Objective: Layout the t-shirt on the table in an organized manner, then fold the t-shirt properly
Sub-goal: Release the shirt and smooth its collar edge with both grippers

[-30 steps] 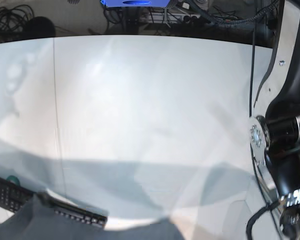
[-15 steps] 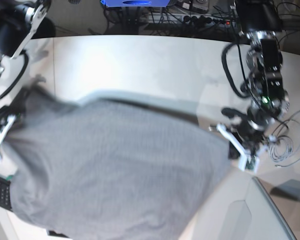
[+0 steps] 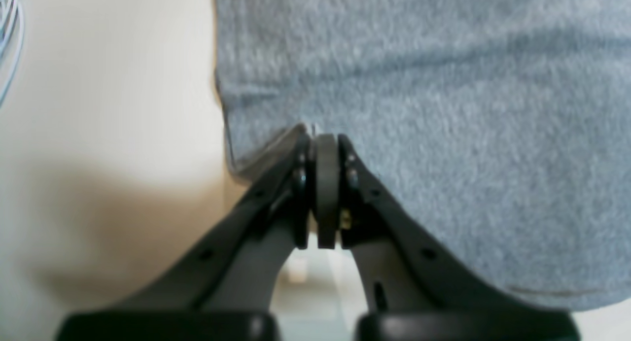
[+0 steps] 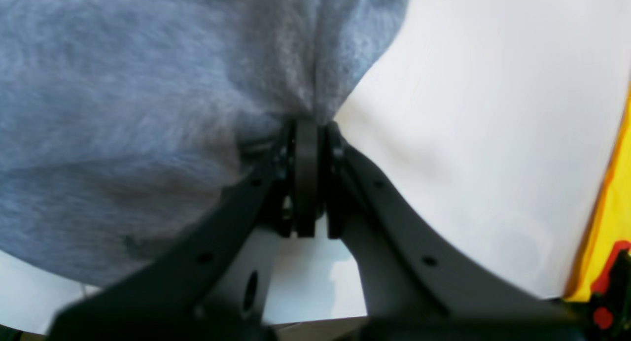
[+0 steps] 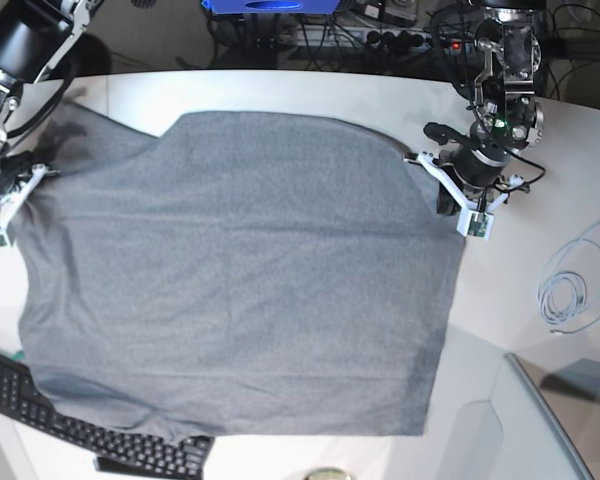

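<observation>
The heather-grey t-shirt [image 5: 240, 280] lies spread wide over the white table [image 5: 280, 92], its lower part overlapping the keyboard. My left gripper [image 5: 448, 198] is at the shirt's right edge. In the left wrist view it [image 3: 325, 143] is shut on a fold of the t-shirt [image 3: 443, 109] next to the hem corner. My right gripper [image 5: 22, 188] is at the shirt's left edge. In the right wrist view it [image 4: 305, 128] is shut on a bunched corner of the t-shirt [image 4: 148, 85], with the white table [image 4: 468, 134] beside it.
A black keyboard [image 5: 90, 435] lies at the front left, partly under the shirt. A coiled white cable [image 5: 570, 285] lies on the right. A white moulded part [image 5: 500, 430] sits at the front right. Something yellow [image 4: 613, 218] shows at the right wrist view's edge.
The shirt has swung up from the front edge over the table and now lies spread out. Both grippers have moved toward the far side, still holding its two edges.
</observation>
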